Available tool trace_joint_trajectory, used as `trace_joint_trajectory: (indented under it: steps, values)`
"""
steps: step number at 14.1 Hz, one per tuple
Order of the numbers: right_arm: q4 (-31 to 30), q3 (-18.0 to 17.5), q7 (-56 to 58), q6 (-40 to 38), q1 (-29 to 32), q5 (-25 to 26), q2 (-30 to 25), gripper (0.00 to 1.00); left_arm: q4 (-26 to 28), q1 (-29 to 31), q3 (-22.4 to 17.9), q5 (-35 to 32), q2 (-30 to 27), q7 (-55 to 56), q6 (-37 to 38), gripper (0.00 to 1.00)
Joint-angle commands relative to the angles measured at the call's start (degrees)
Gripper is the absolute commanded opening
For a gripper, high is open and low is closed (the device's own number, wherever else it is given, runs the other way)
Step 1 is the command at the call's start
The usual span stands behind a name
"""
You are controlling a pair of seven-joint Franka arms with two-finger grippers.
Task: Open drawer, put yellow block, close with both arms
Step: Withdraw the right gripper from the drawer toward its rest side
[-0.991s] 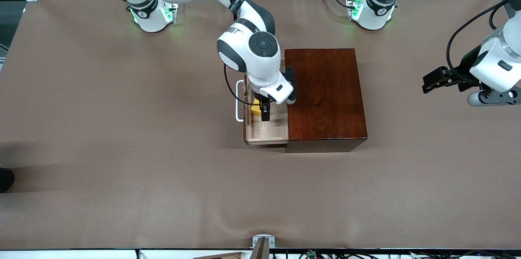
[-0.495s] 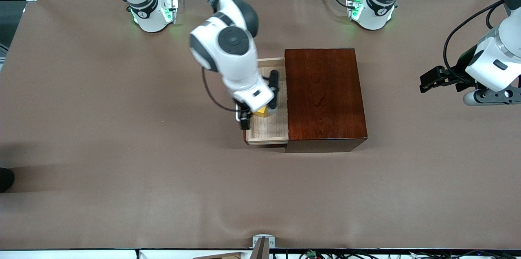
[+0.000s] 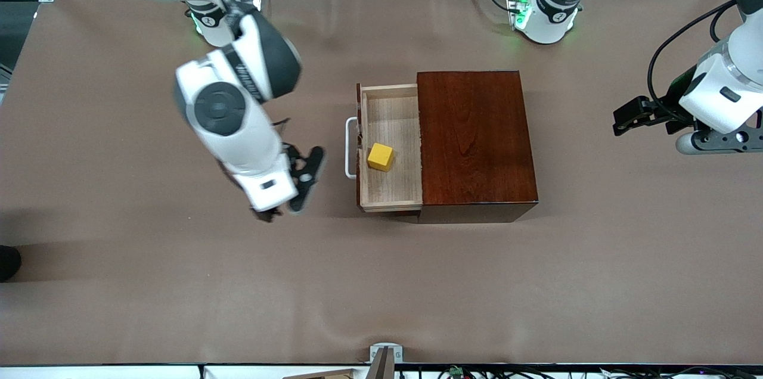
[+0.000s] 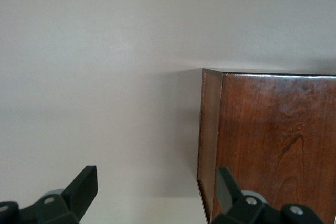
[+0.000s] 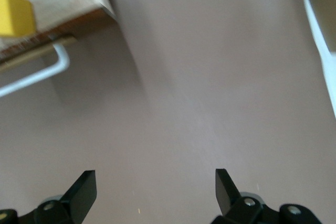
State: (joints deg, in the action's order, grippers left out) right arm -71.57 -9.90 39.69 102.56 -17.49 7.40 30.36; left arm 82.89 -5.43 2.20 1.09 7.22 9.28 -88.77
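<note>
The pale drawer (image 3: 393, 120) stands pulled out of the dark reddish-brown box (image 3: 477, 140), its white handle (image 3: 349, 146) toward the right arm's end. The yellow block (image 3: 380, 157) lies alone on the drawer floor, with nothing touching it. My right gripper (image 3: 275, 211) hangs open and empty over bare table, off the handle's side of the drawer. Its wrist view shows the block (image 5: 16, 14), the handle (image 5: 37, 74) and the open gripper (image 5: 155, 187). My left gripper (image 3: 623, 120) hovers open and empty toward the left arm's end, apart from the box (image 4: 273, 140).
Brown cloth covers the table (image 3: 179, 283) around the box. Both arm bases (image 3: 539, 9) stand along the table's edge farthest from the front camera. A small metal bracket (image 3: 385, 355) sits at the nearest edge.
My right gripper was down in the drawer at the yellow block. It has let go, lifted out and swung toward the right arm's end. The block stays in the drawer. The left arm barely moved.
</note>
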Motion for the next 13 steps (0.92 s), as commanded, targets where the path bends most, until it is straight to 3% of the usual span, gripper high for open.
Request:
trace_joint_trajectory:
  steps: [1,5,11,13]
  values:
    - [-2.08,-0.39,-4.08,-1.57,5.0,-0.38,-4.68,1.0,0.52,0.07,0.35,-1.35,-0.72,-0.84,-0.52,1.0]
    - [-2.08,5.85,-14.7,-5.25,5.97,-0.2,-8.65,1.0,0.43,0.07,0.35,-1.35,-0.72,-0.84,-0.52,1.0]
    - [-5.84,5.94,-25.01,-11.68,11.51,-0.9,-15.84,1.0,-0.01,-0.45,0.43,-0.83,-0.63,0.39,-0.52,1.0]
    - [-9.62,5.94,-28.33,-11.68,12.65,-0.99,-19.62,1.0,-0.01,-1.07,3.49,0.31,-0.63,0.39,-0.52,1.0]
